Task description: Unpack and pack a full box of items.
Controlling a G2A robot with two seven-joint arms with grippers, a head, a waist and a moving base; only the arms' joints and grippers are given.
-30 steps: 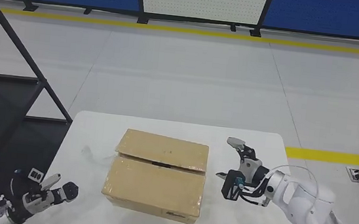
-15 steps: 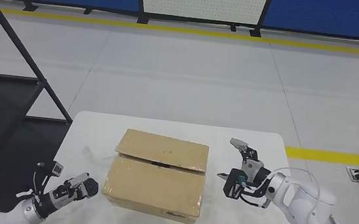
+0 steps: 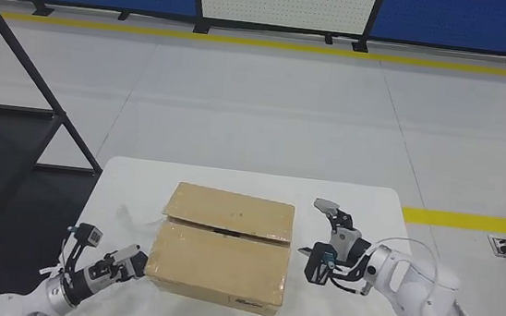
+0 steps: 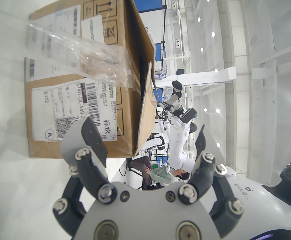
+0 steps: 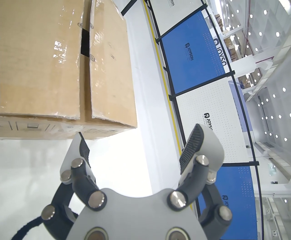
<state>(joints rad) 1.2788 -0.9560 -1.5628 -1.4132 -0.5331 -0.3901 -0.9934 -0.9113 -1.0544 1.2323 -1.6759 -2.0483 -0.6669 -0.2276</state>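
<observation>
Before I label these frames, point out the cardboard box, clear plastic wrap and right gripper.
cardboard box (image 3: 219,257): top view, near top flap.
clear plastic wrap (image 4: 91,59): left wrist view, crinkled middle.
right gripper (image 5: 139,134): right wrist view, midway between fingertips.

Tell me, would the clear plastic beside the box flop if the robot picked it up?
Probably floppy: the clear plastic looks thin and crumpled, so it would likely sag. It seems very light, so a push might just slide it. Its shiny surface could be slippery to hold.

The cardboard box (image 3: 220,247) is being seen in plain brown, its side being marked by white labels (image 4: 66,106) striped with black barcodes; the table (image 3: 232,180) is being shown white.
</observation>
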